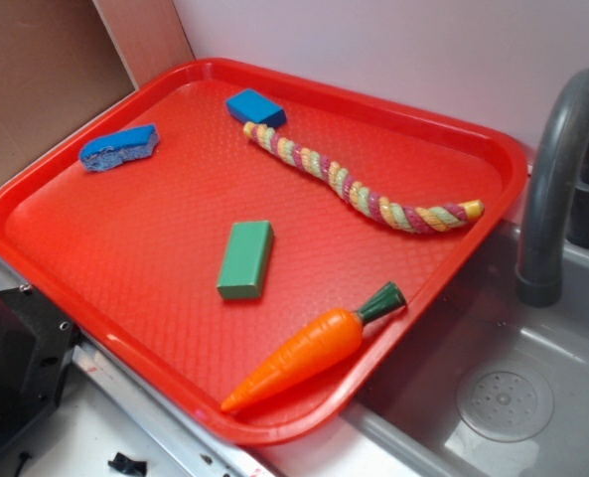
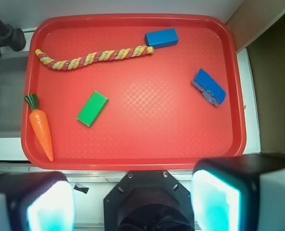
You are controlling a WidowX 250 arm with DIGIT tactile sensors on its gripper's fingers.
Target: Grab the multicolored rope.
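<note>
The multicolored rope (image 1: pixel 359 189) (image 2: pixel 92 57), a twisted cord of pink, yellow, green and white strands, lies in a gentle curve across the far part of the red tray (image 1: pixel 125 338) (image 2: pixel 132 161). One of its ends touches a blue block (image 1: pixel 255 106) (image 2: pixel 161 38). My gripper (image 2: pixel 132 202) hangs high above the tray's near edge, far from the rope. Its two fingers (image 2: pixel 214 202) stand wide apart with nothing between them. The exterior view does not show the gripper.
On the tray also lie a green block (image 1: pixel 245 259) (image 2: pixel 92 109), an orange toy carrot (image 1: pixel 309 353) (image 2: pixel 40 127) and a blue sponge-like piece (image 1: pixel 119 147) (image 2: pixel 209 87). A grey sink (image 1: pixel 493 378) with a dark faucet (image 1: pixel 557 169) adjoins the tray.
</note>
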